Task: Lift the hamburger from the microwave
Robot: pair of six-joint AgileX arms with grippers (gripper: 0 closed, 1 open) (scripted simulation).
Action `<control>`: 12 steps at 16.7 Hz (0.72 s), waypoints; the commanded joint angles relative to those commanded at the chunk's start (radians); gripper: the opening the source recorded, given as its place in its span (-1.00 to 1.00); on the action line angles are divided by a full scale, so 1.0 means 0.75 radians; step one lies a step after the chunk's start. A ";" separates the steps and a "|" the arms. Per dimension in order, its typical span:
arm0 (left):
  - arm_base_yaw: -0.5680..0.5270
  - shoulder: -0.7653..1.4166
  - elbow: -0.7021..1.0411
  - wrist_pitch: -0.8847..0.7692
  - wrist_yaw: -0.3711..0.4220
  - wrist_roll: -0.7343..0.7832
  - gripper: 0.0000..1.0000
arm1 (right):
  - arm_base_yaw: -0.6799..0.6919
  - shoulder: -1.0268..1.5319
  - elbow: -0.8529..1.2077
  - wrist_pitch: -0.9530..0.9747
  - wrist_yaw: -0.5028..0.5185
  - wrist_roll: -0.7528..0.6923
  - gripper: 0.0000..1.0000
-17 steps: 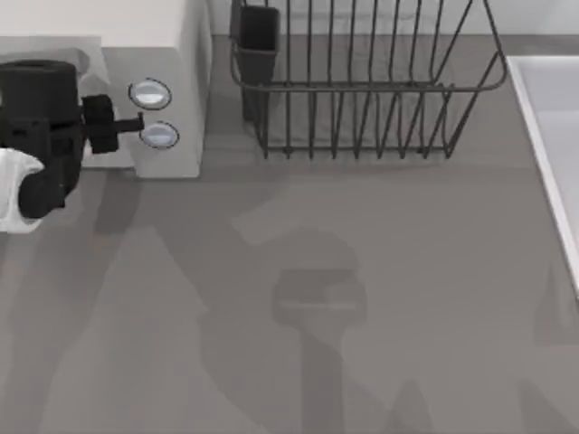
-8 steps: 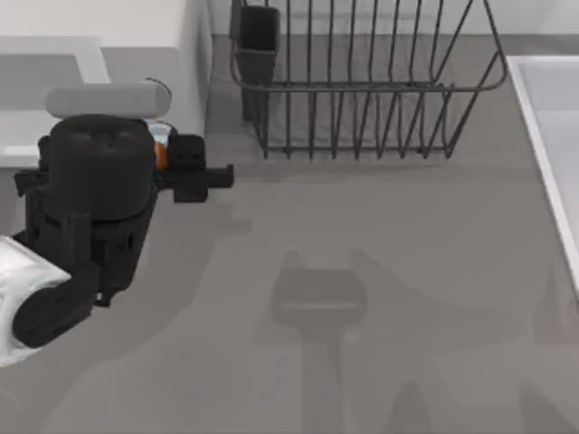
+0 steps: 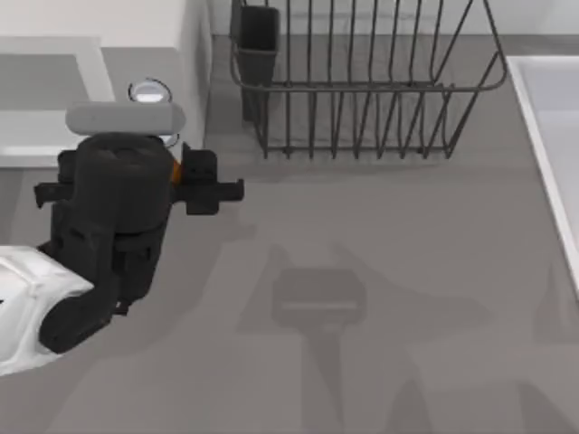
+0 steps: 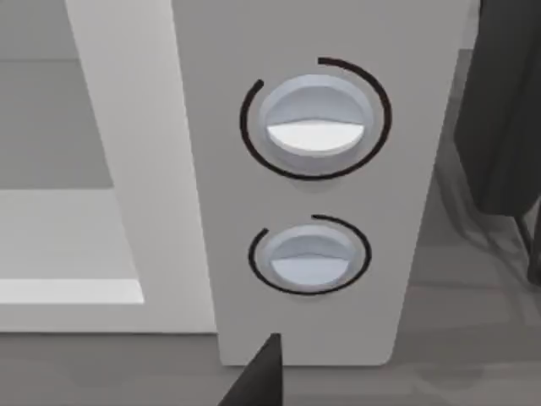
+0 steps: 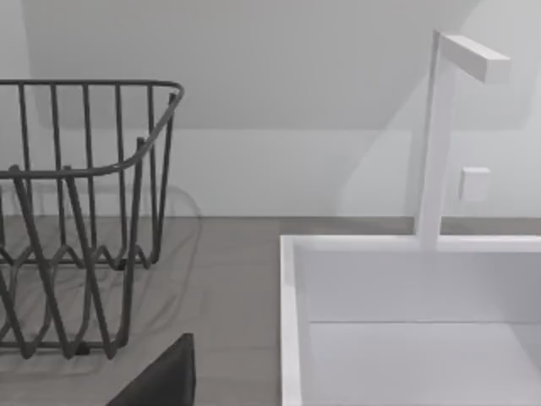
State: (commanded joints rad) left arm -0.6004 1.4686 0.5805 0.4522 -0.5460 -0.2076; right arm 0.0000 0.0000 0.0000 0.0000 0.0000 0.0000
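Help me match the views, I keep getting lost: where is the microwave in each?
Top view: microwave, upper left corner.
Left wrist view: its knob panel, close up.
Right wrist view: dish rack and sink instead.
Shared landmark: the dish rack, top and right wrist views.

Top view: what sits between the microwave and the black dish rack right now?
In the top view, a narrow strip of bare grey table separates the microwave from the dish rack. The left gripper is just in front of that gap.
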 joint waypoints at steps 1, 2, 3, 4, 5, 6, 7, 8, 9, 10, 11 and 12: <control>-0.004 0.061 -0.016 0.074 -0.001 -0.001 -1.00 | 0.000 0.000 0.000 0.000 0.000 0.000 1.00; -0.007 0.126 -0.034 0.160 -0.002 -0.001 -1.00 | 0.000 0.000 0.000 0.000 0.000 0.000 1.00; -0.010 0.195 -0.055 0.259 -0.002 -0.002 -1.00 | 0.000 0.000 0.000 0.000 0.000 0.000 1.00; -0.012 0.265 -0.076 0.365 -0.002 -0.002 -1.00 | 0.000 0.000 0.000 0.000 0.000 0.000 1.00; -0.014 0.334 -0.099 0.472 -0.001 -0.002 -1.00 | 0.000 0.000 0.000 0.000 0.000 0.000 1.00; -0.015 0.401 -0.122 0.576 0.001 -0.002 -1.00 | 0.000 0.000 0.000 0.000 0.000 0.000 1.00; -0.016 0.463 -0.145 0.673 0.003 -0.002 -1.00 | 0.000 0.000 0.000 0.000 0.000 0.000 1.00; -0.016 0.520 -0.168 0.756 0.006 -0.001 -1.00 | 0.000 0.000 0.000 0.000 0.000 0.000 1.00; -0.015 0.571 -0.188 0.825 0.008 0.000 -1.00 | 0.000 0.000 0.000 0.000 0.000 0.000 1.00; -0.014 0.613 -0.207 0.881 0.011 0.001 -1.00 | 0.000 0.000 0.000 0.000 0.000 0.000 1.00; -0.013 0.646 -0.222 0.921 0.014 0.001 -1.00 | 0.000 0.000 0.000 0.000 0.000 0.000 1.00; -0.012 0.668 -0.232 0.948 0.016 0.002 -1.00 | 0.000 0.000 0.000 0.000 0.000 0.000 1.00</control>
State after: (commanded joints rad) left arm -0.6094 1.9694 0.4062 1.1630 -0.5341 -0.2062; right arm 0.0000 0.0000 0.0000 0.0000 0.0000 0.0000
